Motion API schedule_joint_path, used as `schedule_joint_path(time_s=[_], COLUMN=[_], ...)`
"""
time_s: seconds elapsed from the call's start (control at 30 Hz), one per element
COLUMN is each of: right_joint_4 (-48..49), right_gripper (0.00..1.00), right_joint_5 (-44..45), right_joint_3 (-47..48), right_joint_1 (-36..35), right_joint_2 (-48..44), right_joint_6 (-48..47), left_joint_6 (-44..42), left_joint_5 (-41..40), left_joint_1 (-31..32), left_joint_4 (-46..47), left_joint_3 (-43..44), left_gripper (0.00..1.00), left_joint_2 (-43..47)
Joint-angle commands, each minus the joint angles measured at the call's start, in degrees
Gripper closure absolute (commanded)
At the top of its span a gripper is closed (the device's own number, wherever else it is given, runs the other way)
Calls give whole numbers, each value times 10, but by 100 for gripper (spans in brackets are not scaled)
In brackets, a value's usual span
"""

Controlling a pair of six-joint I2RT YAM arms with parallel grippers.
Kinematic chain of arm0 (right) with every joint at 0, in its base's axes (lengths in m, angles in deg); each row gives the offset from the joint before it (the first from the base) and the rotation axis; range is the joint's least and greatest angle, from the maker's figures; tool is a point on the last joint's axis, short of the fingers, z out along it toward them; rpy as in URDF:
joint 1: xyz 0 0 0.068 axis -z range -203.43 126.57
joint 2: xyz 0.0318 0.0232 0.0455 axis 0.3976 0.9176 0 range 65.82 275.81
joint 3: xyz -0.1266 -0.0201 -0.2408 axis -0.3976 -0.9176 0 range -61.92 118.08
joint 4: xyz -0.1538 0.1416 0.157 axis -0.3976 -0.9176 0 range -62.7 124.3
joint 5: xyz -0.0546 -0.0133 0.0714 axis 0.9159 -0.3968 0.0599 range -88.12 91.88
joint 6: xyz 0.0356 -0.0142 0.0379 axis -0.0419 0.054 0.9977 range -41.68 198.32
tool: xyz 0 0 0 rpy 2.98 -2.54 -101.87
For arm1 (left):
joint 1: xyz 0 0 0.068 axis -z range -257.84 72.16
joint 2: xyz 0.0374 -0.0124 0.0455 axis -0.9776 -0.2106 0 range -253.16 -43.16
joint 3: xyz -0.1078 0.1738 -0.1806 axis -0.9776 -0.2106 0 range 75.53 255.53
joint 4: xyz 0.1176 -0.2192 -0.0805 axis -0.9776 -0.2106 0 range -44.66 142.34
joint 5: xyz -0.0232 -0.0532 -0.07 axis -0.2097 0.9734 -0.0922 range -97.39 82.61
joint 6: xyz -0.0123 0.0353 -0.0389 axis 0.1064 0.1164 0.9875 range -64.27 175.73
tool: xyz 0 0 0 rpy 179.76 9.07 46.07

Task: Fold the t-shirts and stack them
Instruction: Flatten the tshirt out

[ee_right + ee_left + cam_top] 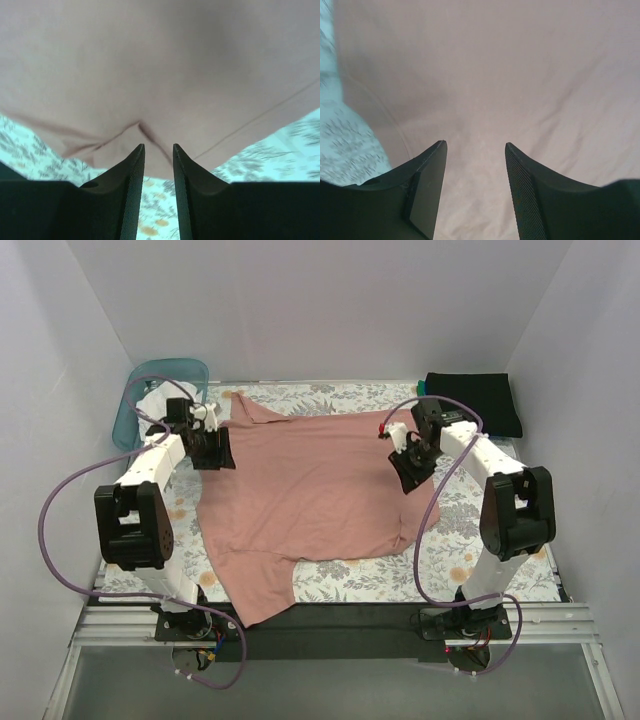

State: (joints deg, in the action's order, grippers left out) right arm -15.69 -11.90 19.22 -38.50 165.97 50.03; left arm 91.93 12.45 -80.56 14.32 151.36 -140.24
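Note:
A large dusty-pink t-shirt (310,485) lies spread flat across the middle of the floral table cover. My left gripper (212,448) hovers over its left edge. In the left wrist view its jaws (475,145) stand open above pink cloth (520,75), with nothing between them. My right gripper (412,468) is at the shirt's right edge. Its jaws (158,146) stand narrowly open, and only the pink hem (150,75) and the floral cover show in the gap. A folded black t-shirt (475,400) lies at the back right corner.
A translucent teal basket (190,370) stands at the back left with white cloth (155,405) in it, close behind my left arm. White walls enclose the table on three sides. Floral cover (500,550) shows bare at the front right.

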Motion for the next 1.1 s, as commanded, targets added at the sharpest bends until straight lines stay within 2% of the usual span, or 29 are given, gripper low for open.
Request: schedule_joint_path(time_s=[0.0,0.2,0.4,0.57,0.73,0.77,0.8,0.97,1.0,1.07], right_joint_4=[-54,-50,-34,-26,-29,-29,-31,-45,-48,-55], right_gripper=[64,63,56,54,56,58,64,83,91,99], right_joint_5=[2,-7,-10,-17,-19,-17,-17,-17,-16,-11], right_joint_3=[-51,-84,-88,-79,-92,-96,-101,-114,-118,-124], right_joint_1=[-2,-6,-6,-6,-7,-8,-8,-7,-8,-7], right_joint_2=[-6,16,42,72,64,59,56,12,7,-9], right_joint_6=[0,8,15,19,15,15,14,10,8,4], left_joint_6=[-30,-39,-40,-38,-40,-40,-40,-40,-40,-40], left_joint_5=[-18,-37,-41,-37,-45,-45,-45,-53,-53,-55], left_joint_1=[2,2,2,3,2,2,3,3,3,2], left_joint_4=[7,37,51,52,59,61,61,65,65,65], left_joint_3=[-63,-132,-142,-142,-149,-149,-150,-150,-149,-150], left_gripper=[50,50,50,50,50,50,50,50,50,50], left_joint_2=[21,26,20,6,0,-4,-6,-12,-14,-14])
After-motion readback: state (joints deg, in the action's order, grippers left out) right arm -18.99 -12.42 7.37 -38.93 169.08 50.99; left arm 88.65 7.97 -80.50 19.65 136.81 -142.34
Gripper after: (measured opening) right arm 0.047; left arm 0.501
